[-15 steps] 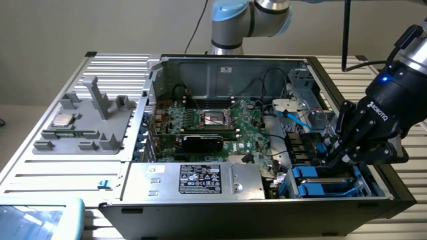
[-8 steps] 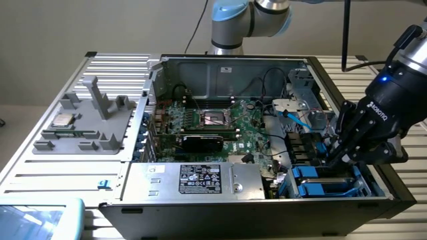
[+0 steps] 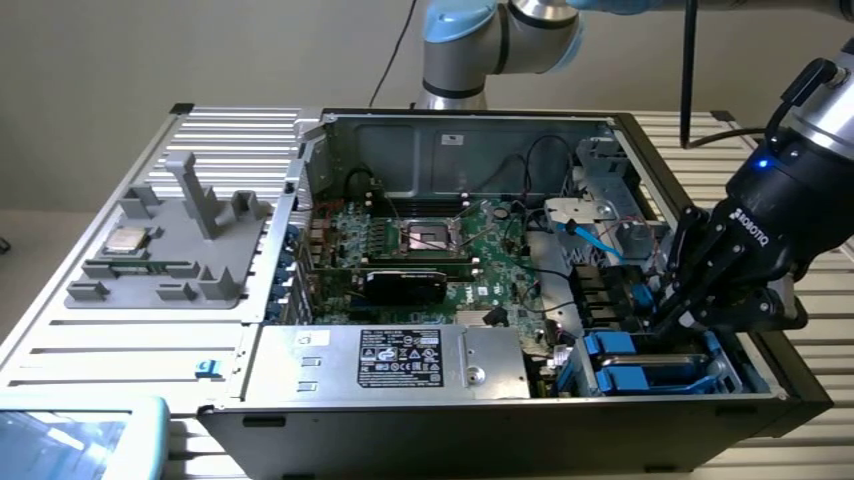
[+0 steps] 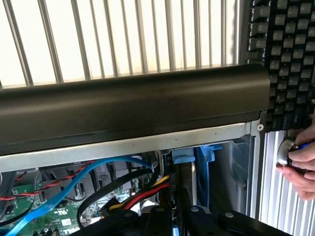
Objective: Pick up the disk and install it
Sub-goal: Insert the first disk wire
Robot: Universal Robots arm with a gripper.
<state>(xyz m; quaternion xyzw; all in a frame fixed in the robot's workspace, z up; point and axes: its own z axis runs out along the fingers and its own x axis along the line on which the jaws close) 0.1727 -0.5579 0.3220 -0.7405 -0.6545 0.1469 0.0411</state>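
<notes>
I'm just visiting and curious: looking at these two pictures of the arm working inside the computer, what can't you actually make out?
- The gripper tips, exterior view: sunk in the drive bay behind the blue brackets.
- Whether a disk is held: hidden there; in the wrist view the dark gripper body covers it.
- The sticker print on the silver box: too small.
- The object in a person's hand, wrist view: cut off by the edge.

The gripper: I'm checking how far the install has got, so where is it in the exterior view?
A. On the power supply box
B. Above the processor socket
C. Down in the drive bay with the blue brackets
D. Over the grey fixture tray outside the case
C: the gripper reaches into the open computer case at the exterior view's right, just above the blue brackets of the drive bay.
</notes>
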